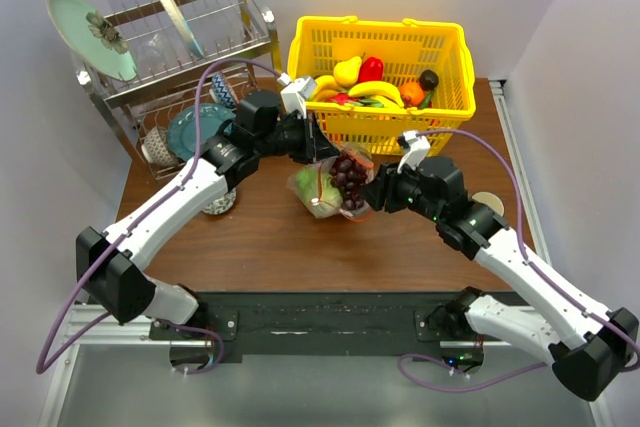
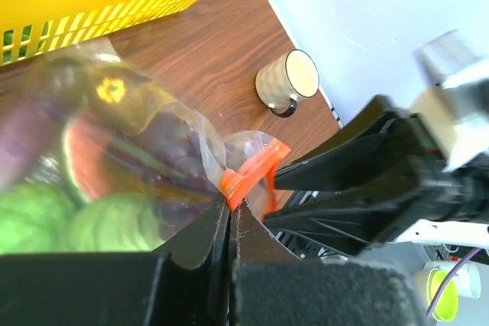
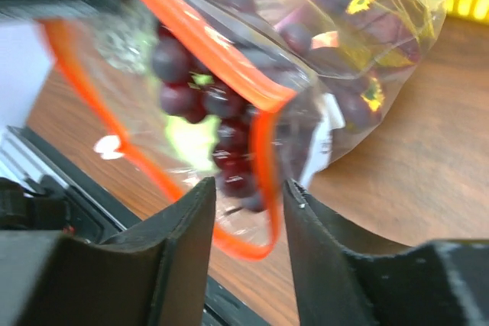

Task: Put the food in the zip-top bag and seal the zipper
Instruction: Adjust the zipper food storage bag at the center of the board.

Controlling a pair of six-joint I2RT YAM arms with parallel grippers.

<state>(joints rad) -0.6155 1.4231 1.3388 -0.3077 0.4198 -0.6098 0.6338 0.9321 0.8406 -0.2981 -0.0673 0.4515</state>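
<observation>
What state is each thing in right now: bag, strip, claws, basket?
zip-top bag: held up by its mouth, food inside
zipper: unsealed, gaping
left gripper: shut on the zipper
right gripper: open, fingers astride the zipper
yellow basket: upright, holding fruit
cup: upright

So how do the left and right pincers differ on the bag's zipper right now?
The left pincer is shut tight on the zipper. The right pincer has its fingers apart, with the strip running loose through the gap.
The left pincer meets the zip-top bag from the yellow basket side, while the right pincer comes in from the bag's right.
Both sit at the bag's mouth edge, with the food inside.
</observation>
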